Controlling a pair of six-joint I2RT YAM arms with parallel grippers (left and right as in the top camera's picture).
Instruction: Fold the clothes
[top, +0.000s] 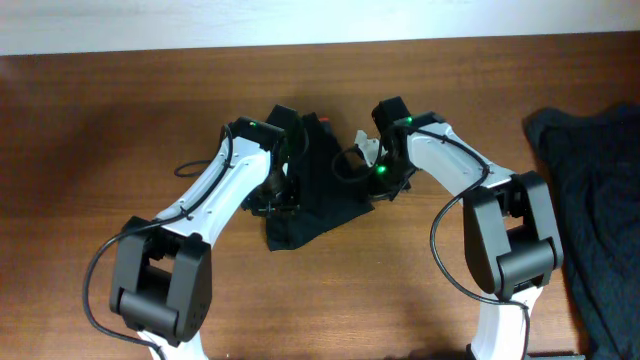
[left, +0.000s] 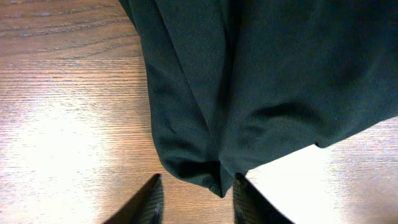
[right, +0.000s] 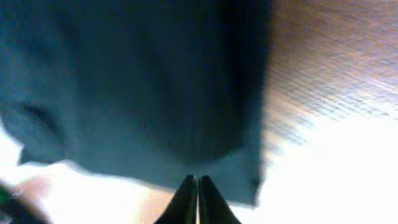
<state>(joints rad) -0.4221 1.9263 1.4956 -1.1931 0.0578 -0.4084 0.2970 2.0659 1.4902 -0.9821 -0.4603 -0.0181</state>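
Wooden table (top: 100, 150) bears black trousers (top: 320, 190); left hand (left: 198, 190) spread, right hand (right: 196, 186) closed at hem

The black trousers (top: 318, 195) lie bunched in a rumpled, roughly triangular heap on the counter (top: 120, 120), between the left tool (top: 277, 192) and the right tool (top: 384, 176). The fabric is soft, thin and creased in long folds. One folded corner lies below the parted fingers of the left tool (left: 198, 202). In the blurred right wrist view, the lower edge meets the closed tips of the right tool (right: 198, 186).
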